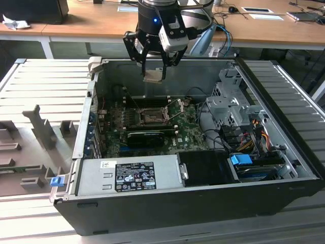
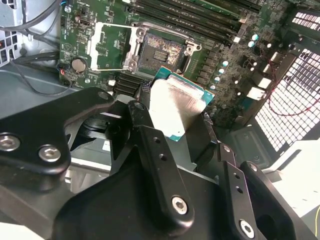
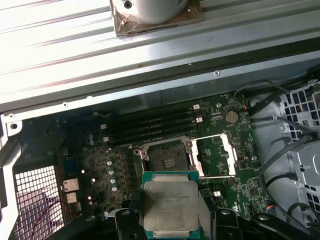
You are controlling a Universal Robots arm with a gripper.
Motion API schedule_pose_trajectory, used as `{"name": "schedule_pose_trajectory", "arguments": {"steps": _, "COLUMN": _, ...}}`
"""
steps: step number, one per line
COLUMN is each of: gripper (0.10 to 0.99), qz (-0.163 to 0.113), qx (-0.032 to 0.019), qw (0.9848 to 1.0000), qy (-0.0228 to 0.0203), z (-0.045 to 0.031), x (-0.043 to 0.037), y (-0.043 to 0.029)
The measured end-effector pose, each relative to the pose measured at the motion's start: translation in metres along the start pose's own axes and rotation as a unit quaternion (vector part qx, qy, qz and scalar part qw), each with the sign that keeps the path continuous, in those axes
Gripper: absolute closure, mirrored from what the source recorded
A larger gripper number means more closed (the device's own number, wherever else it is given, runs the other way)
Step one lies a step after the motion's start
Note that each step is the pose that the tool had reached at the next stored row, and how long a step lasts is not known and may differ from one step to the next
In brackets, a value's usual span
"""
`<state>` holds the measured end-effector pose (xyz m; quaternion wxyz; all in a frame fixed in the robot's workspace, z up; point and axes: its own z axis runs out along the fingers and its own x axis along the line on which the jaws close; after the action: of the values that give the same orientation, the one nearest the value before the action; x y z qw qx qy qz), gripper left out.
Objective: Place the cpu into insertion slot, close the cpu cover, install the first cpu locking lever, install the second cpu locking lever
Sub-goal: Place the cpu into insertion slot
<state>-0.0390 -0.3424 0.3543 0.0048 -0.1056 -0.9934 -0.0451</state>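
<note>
Exterior view: tool (image 1: 154,71) clamped on the chip (image 1: 154,77), high over the far wall of the computer case (image 1: 203,201) | socket (image 1: 151,116) lies below and nearer, well apart | first wrist view: chip square, no long axis, silvery face up, edges about parallel to socket | cover (image 3: 218,155) open beside socket

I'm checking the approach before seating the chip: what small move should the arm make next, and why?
Probably a short descent toward the insertion slot, keeping the cpu level. The gripper holds it above the open case, the cpu cover is swung open beside the slot, and the slot's pin field is bare.
</note>
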Motion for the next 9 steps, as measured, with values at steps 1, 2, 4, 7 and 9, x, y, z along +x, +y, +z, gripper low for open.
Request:
{"name": "schedule_pose_trajectory", "arguments": {"steps": 1, "gripper": 0.557, "qz": 0.001, "qx": 0.0000, "qw": 1.0000, "qy": 0.0000, "z": 0.0001, "x": 0.0000, "y": 0.0000}}
{"name": "schedule_pose_trajectory", "arguments": {"steps": 2, "gripper": 0.557, "qz": 0.001, "qx": 0.0000, "qw": 1.0000, "qy": -0.0001, "z": 0.0003, "x": 0.0000, "y": 0.0000}}
{"name": "schedule_pose_trajectory", "arguments": {"steps": 4, "gripper": 0.557, "qz": 0.003, "qx": 0.0000, "qw": 1.0000, "qy": -0.0002, "z": 0.0006, "x": 0.0000, "y": -0.0001}}
{"name": "schedule_pose_trajectory", "arguments": {"steps": 7, "gripper": 0.557, "qz": 0.003, "qx": 0.0000, "qw": 1.0000, "qy": -0.0003, "z": 0.0010, "x": 0.0000, "y": -0.0001}}
{"name": "schedule_pose_trajectory", "arguments": {"steps": 9, "gripper": 0.557, "qz": 0.003, "qx": -0.0001, "qw": 1.0000, "qy": -0.0003, "z": 0.0013, "x": 0.0000, "y": -0.0001}}
